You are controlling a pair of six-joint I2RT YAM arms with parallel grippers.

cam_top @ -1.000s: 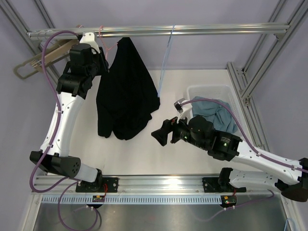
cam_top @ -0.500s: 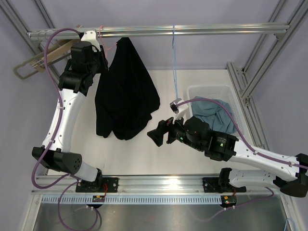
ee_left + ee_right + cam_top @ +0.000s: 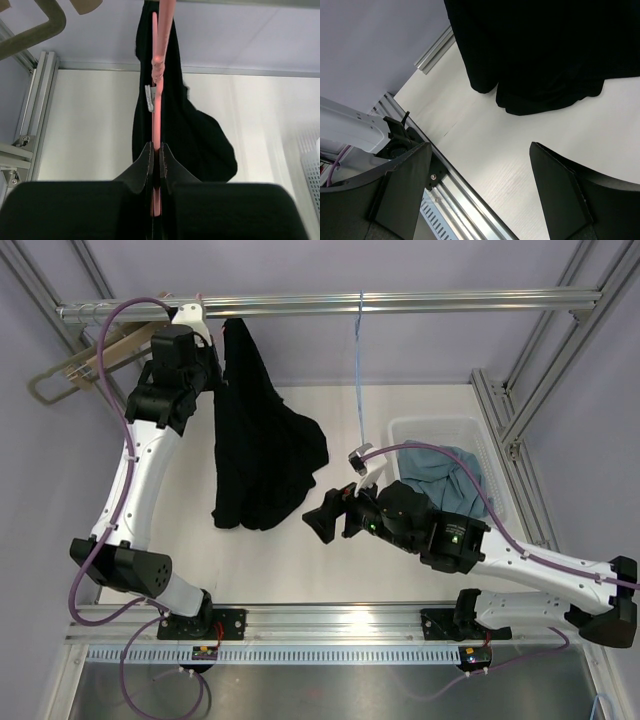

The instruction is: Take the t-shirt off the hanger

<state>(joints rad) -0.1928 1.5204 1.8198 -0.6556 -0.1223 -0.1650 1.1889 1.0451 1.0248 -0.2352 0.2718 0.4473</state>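
1. Pinching thin pink hanger [image 3: 155,90] with left gripper [image 3: 156,151] - jaws almost shut on the rod, up near rail [image 3: 420,303].
2. Holding nothing in right gripper [image 3: 479,155]; spread wide, held high, in front and to the right of the shirt.
3. Found black t-shirt [image 3: 262,455] on the hanger, bunched, hanging low; can't tell whether the hem touches the table.
4. Could lose or twist the rod in that narrow pinch if the shirt is tugged sideways.
5. Could catch only one fabric layer - then snag the collar on the hanger, or drag the hanger along the rail.
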